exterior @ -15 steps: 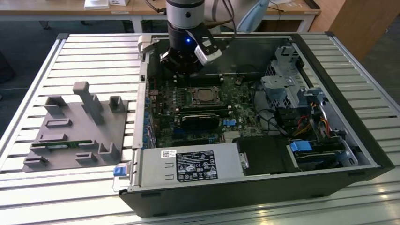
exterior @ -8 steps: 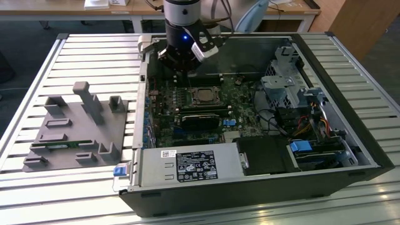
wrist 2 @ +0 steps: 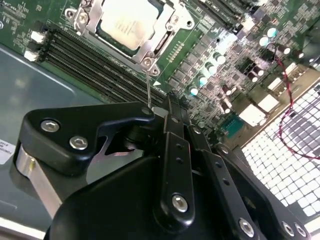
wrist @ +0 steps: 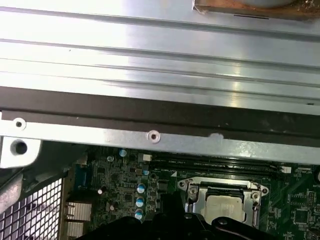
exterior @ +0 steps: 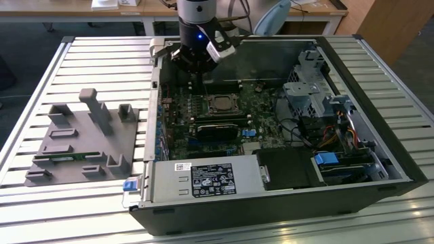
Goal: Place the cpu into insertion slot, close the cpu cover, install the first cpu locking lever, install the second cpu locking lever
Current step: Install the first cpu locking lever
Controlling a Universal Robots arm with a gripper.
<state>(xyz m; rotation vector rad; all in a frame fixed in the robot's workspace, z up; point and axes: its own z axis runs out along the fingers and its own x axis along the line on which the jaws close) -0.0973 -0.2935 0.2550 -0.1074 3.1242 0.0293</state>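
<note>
The cpu [wrist: 226, 207] partly behind the dark tool [wrist: 170, 212]

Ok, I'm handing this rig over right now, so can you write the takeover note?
The gripper sits low in the computer case, beside a corner of the insertion slot, at a thin locking lever standing upright.
The cpu lies in the slot, the cpu cover down over it.
Done: cpu placed, cover closed.
Left: at least the upright lever, not yet latched; the other I cannot make out.
</note>
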